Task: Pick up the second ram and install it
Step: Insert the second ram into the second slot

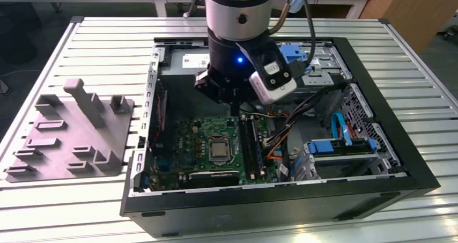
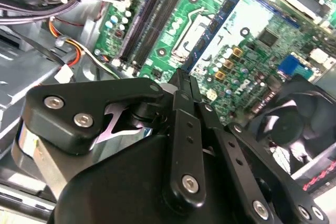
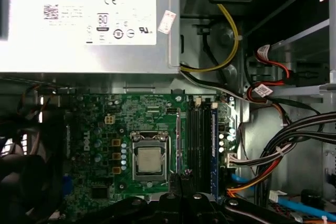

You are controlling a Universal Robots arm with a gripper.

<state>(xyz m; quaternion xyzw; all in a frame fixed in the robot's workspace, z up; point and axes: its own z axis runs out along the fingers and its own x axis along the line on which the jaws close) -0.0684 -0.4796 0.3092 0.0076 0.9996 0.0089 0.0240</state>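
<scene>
My gripper point(image 1: 236, 108) hangs inside the open computer case, a little above the green motherboard point(image 1: 200, 141). Its black fingers point(image 2: 181, 129) are shut on a thin dark stick seen edge-on, the second ram point(image 2: 185, 80). Most of the ram is in plain view beyond the fingertips. In the first wrist view the gripper point(image 3: 182, 182) sits just beside the long black memory slots point(image 3: 202, 135), level with the processor socket point(image 3: 149, 161). The slots point(image 1: 248, 141) lie directly below and in front of the gripper in the exterior view.
A grey plastic fixture point(image 1: 72, 130) with upright posts lies on the slatted table at the exterior view's left. Around the board are a power supply point(image 3: 86, 22), cable bundles point(image 3: 283, 156), a black fan point(image 2: 283, 124) and a blue drive cage point(image 1: 344, 146).
</scene>
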